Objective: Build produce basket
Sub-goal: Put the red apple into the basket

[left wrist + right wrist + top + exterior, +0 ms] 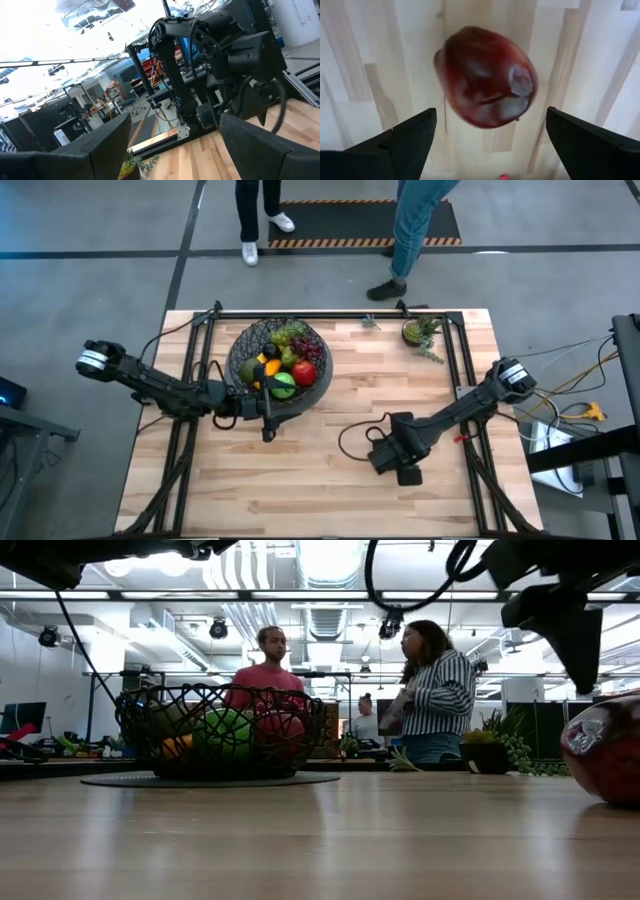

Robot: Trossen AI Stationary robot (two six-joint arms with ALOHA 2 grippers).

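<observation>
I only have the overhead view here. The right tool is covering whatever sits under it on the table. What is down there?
Observer: A dark red apple, lying on the wooden table directly below the right tool.
Operator: Is the tool gripping it?
Observer: No. Its fingers stand open, one on each side, with a gap to the apple.
Operator: And the left tool, by the basket, is it carrying anything?
Observer: The left tool is open and empty. Its wrist view shows the right arm, a potted plant, the table and the room beyond the fingers.
</observation>
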